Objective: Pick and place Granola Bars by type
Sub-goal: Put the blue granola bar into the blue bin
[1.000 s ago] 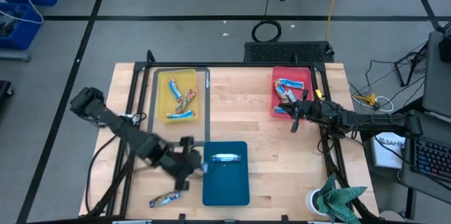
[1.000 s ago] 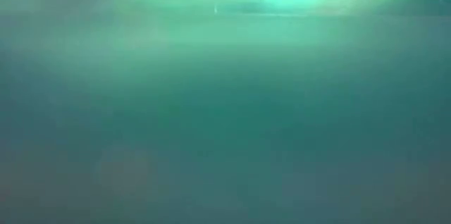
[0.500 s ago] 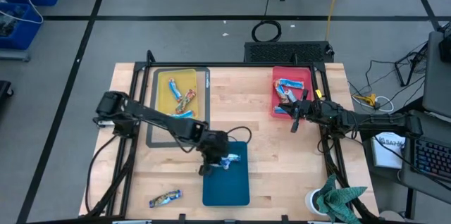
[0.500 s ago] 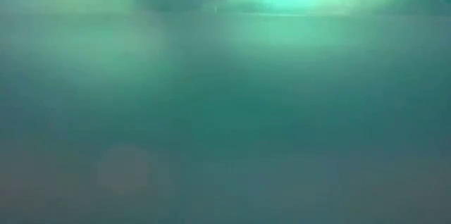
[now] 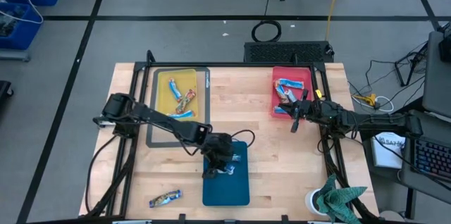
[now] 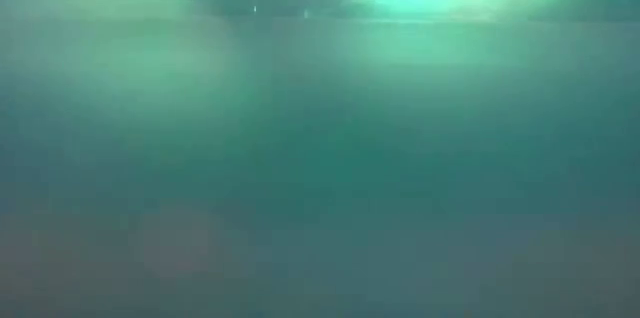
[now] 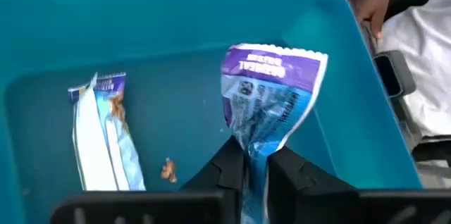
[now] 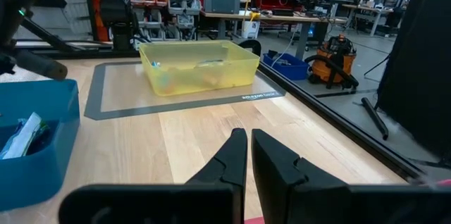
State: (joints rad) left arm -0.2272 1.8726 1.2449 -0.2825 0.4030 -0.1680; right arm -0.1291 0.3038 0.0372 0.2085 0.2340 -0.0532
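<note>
1. Pale wooden tabletop carries three trays; my low camera shows only a flat teal blur, most likely the near tray's wall pressed against the lens.
2. Nearest to me, one multicoloured wrapped granola bar lies alone on the wood by the near-left edge, unsorted.
3. Just beyond it sits the rectangular blue plastic tray. My left gripper is over its far end, fingers clamped on the tail of a shiny blue-and-white wrapped granola bar, which stands up from the pinch. A second blue-and-white bar lies flat on the tray floor beside it.
4. A second ago that arm was back by the table's near-left edge, outside the tray, with one bar lying inside; it has since swung in. I judge the carry done and only the release left.
5. Farther off, the translucent yellow tray holds several bars.
6. Farthest right, the red tray holds bars too; my right gripper waits over its near part, fingers nearly together, holding nothing.
</note>
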